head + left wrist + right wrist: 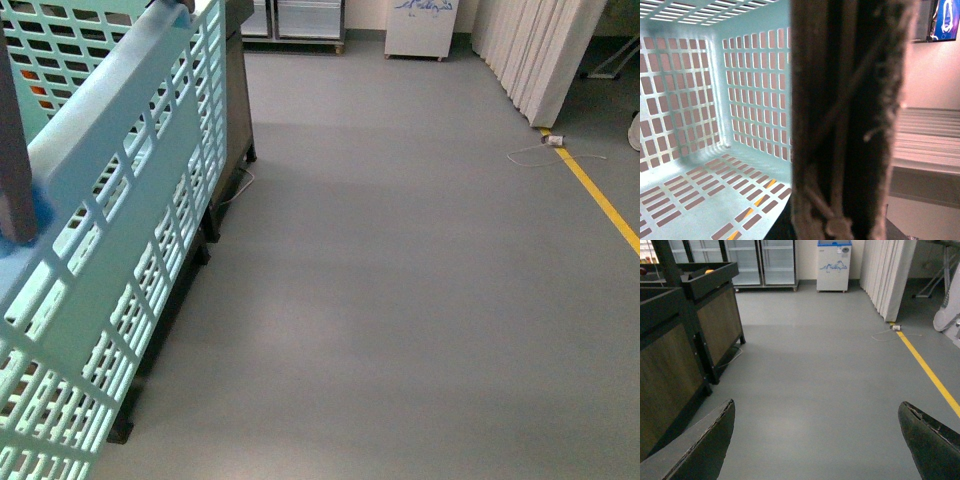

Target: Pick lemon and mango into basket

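Note:
The light turquoise basket (120,230) hangs tilted close in front of me at the left of the front view. Its brown handle (14,150) runs down the left edge. In the left wrist view the handle (850,120) fills the middle, with the basket's slotted inside (695,110) behind it. The part of the inside that shows holds nothing. My left gripper is shut on the basket at the handle, and its fingers are hidden. My right gripper (817,440) is open and empty above bare grey floor. No lemon or mango can be made out.
A dark wooden produce stand (690,340) stands to the left, with a round orange fruit (709,271) on top. Glass-door fridges (760,260) and a white freezer (834,265) line the back wall. White panels (890,275) and a yellow floor line (930,375) are to the right.

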Controlling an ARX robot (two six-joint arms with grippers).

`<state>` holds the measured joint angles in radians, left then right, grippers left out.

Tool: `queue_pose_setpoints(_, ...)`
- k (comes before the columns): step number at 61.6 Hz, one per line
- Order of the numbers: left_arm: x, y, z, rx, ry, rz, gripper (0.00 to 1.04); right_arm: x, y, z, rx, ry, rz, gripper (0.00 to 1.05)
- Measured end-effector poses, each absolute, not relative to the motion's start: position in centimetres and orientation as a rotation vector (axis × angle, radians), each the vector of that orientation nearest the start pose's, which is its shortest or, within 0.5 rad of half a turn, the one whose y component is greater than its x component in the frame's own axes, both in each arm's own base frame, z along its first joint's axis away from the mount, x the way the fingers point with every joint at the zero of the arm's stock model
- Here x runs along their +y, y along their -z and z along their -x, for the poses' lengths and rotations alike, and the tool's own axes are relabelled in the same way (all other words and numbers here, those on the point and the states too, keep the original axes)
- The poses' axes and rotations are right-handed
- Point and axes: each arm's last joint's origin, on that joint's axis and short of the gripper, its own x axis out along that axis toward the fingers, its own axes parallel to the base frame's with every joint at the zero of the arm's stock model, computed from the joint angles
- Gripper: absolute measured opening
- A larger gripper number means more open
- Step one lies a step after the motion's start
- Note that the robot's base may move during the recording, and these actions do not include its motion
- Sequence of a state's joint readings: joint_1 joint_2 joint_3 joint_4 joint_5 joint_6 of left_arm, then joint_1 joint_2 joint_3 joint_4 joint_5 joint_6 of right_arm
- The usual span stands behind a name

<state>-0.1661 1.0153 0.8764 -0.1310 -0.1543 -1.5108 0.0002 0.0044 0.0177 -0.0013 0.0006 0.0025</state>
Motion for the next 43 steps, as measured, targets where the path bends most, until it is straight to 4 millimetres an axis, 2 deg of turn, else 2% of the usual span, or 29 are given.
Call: queue_pose_setpoints(43, -3.48, -32.82, -22.17, 0.241, -0.168, 1.471, 0.05, -0.01, -16.91, -9.69, -0.012, 0.004, -0.003, 0.96)
